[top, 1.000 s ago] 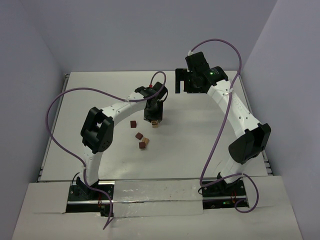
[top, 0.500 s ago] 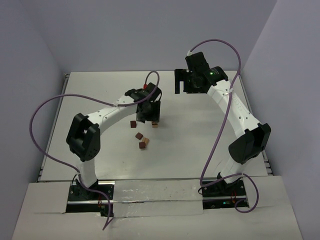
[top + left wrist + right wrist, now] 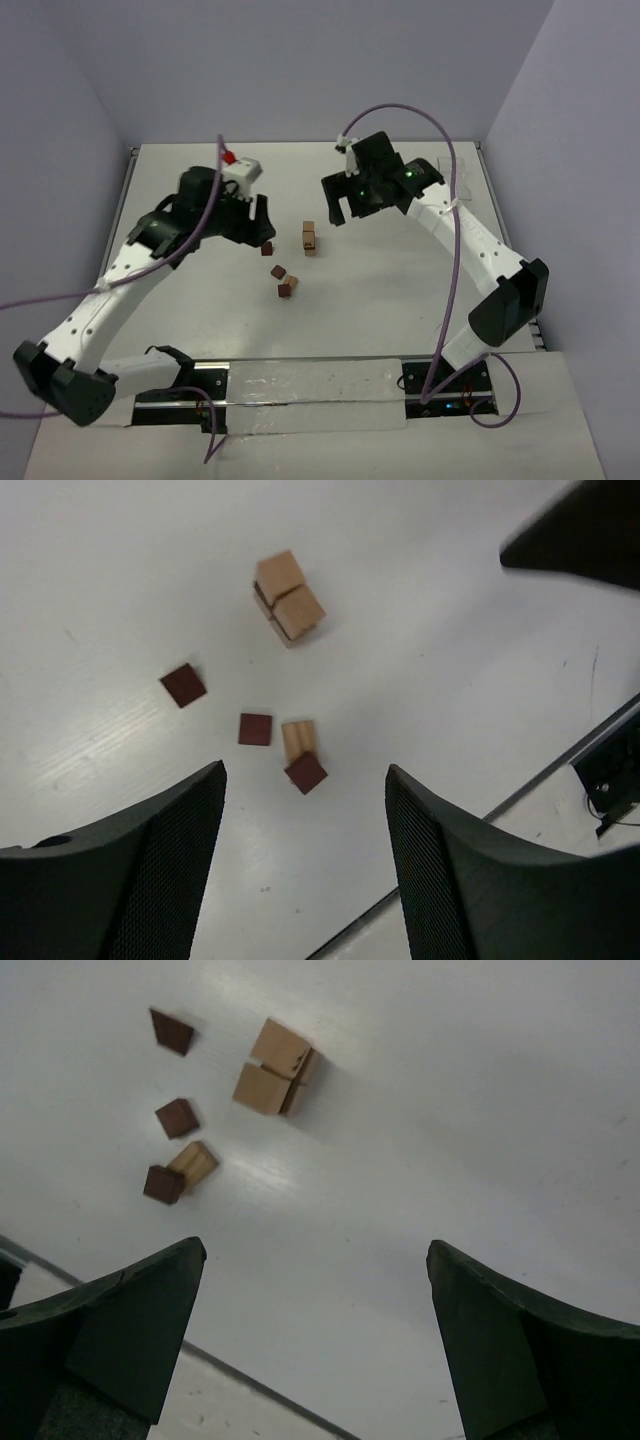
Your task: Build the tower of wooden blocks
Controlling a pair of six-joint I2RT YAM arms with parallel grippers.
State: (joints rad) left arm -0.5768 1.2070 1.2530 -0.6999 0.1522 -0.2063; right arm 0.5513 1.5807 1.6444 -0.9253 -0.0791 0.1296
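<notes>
Since the loose wood blocks (image 3: 278, 271) lie toward the desk's near-left corner from the tower (image 3: 309, 238), my left gripper (image 3: 262, 222) is nearer; it and the right gripper (image 3: 335, 203) both gape apart, empty.

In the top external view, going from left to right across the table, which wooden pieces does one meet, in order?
lone dark cube → second dark cube → touching dark-and-tan pair → tower
</notes>
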